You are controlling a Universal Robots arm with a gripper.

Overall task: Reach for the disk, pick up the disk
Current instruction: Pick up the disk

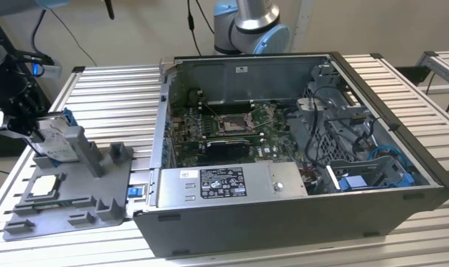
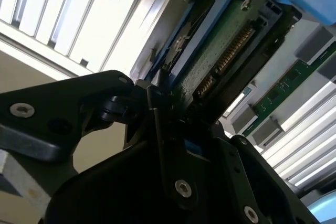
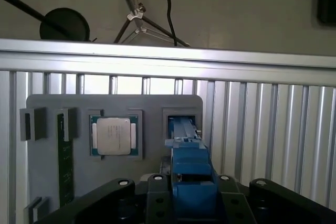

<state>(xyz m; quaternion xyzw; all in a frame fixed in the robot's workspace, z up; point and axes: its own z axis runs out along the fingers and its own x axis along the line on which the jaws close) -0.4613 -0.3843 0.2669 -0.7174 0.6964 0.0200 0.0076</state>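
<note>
Two fingers of our gripper (image 3: 190, 184) clamp the blue-framed edges of the disk (image 3: 190, 153), standing in a slot of the grey stand (image 3: 152, 109); we judge it stiff, fairly heavy, shock-sensitive and best held by those plastic rims.

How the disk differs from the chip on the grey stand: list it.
The disk stands on edge in the stand; the chip lies flat in a recess. The disk is edged in blue; the chip is bare silver. The disk is clearly larger than the chip. Both sit on the same grey stand.
</note>
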